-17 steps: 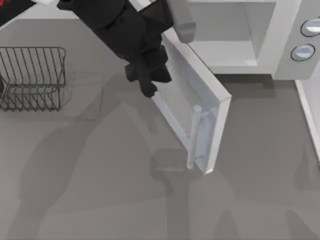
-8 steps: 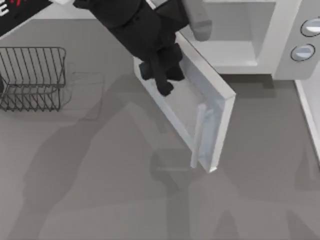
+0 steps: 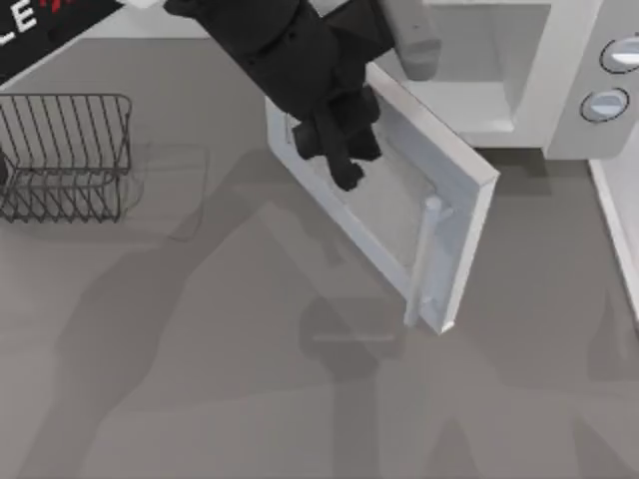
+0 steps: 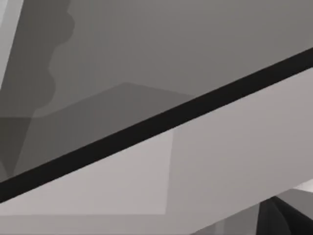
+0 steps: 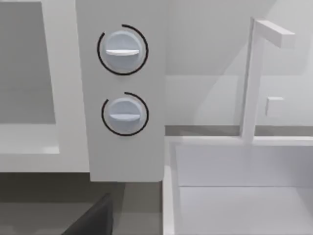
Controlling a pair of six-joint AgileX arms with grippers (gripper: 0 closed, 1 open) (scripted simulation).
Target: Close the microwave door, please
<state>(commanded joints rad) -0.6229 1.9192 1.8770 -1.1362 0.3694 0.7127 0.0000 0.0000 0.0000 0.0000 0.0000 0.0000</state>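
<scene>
The white microwave [image 3: 469,105] stands at the back right with its pale cavity exposed. Two round grey knobs [image 3: 606,103] sit on its side panel, and they also face the right wrist camera, knobs [image 5: 122,50]. The microwave door [image 3: 389,205] stands partly open, angled out over the table, its pale bar handle [image 3: 424,261] on the free edge. My left gripper [image 3: 344,172] rests against the door's outer face near the hinge side of the mesh window. The black left arm hides the door's upper corner.
A dark wire rack [image 3: 65,155] sits at the table's left. A white raised ledge [image 3: 621,235] runs along the right edge, seen up close as a white tray-like fixture [image 5: 239,186]. Open grey tabletop [image 3: 250,379] lies in front of the door.
The door has swung to the right, toward the microwave. My left gripper has moved right and slightly back with it, staying against the panel.
</scene>
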